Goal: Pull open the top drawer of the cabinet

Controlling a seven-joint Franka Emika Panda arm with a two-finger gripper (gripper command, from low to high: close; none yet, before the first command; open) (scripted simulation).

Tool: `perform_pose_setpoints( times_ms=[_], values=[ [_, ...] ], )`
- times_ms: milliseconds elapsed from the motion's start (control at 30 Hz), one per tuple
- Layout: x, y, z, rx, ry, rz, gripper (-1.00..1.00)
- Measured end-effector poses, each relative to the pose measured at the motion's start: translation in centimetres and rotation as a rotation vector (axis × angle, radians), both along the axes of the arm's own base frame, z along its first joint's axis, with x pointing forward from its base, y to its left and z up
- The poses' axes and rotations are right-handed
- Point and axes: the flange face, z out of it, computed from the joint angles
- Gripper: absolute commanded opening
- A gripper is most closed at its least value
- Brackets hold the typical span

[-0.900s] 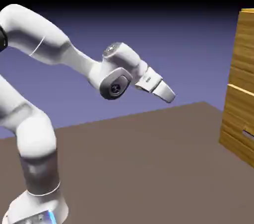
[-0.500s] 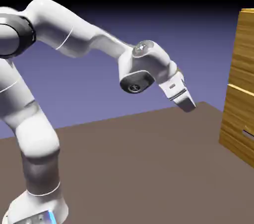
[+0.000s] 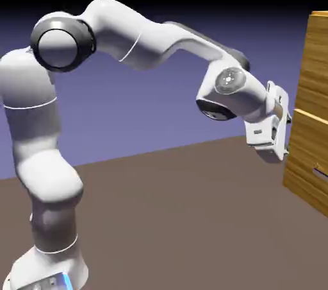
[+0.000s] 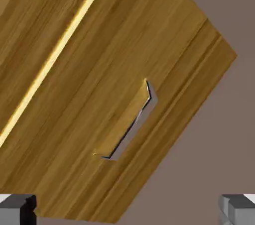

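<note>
The claw (image 3: 284, 129) is wide open with nothing in it; in the hand view its two grey fingertips (image 4: 17, 209) sit far apart at the bottom corners. Right in front of the claw stands the cabinet (image 3: 312, 112), very close but, as far as I can tell, not touching. The top drawer (image 3: 315, 58) is the big flat wood front up above the claw, and it looks shut. The small grey handle (image 4: 130, 122) that the hand camera looks at seems to belong to the lower drawer (image 4: 124, 109), not the top one, so that is the wrong one to grab. To do this step well, I think the claw should go up until it faces the top drawer, find a place to hold there, close on it, and then pull straight back. No handle on the top drawer shows in these pictures, so I cannot tell what there is to hold. Below the claw is the bare brown table (image 3: 179, 218). Nothing stands between the claw and the wood
</note>
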Motion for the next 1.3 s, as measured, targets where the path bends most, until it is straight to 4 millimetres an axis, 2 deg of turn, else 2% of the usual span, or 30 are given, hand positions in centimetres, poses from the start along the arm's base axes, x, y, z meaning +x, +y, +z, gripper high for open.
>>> perform_pose_setpoints(
  times_ms=[300,533,800,1033,1100,1300],
  values=[
    [4.3,-2.1,-0.1,0.171,-0.117,-0.172,0.00],
    [7.9,-2.1,0.8,0.272,-0.252,-0.262,0.00],
    [12.2,0.4,3.1,0.368,-0.440,-0.297,0.00],
    [16.0,5.2,5.8,0.449,-0.615,-0.260,0.00],
    [16.1,5.4,5.9,0.452,-0.621,-0.257,0.00],
    [19.7,5.5,6.3,0.448,-0.624,-0.256,0.00]
  ],
)
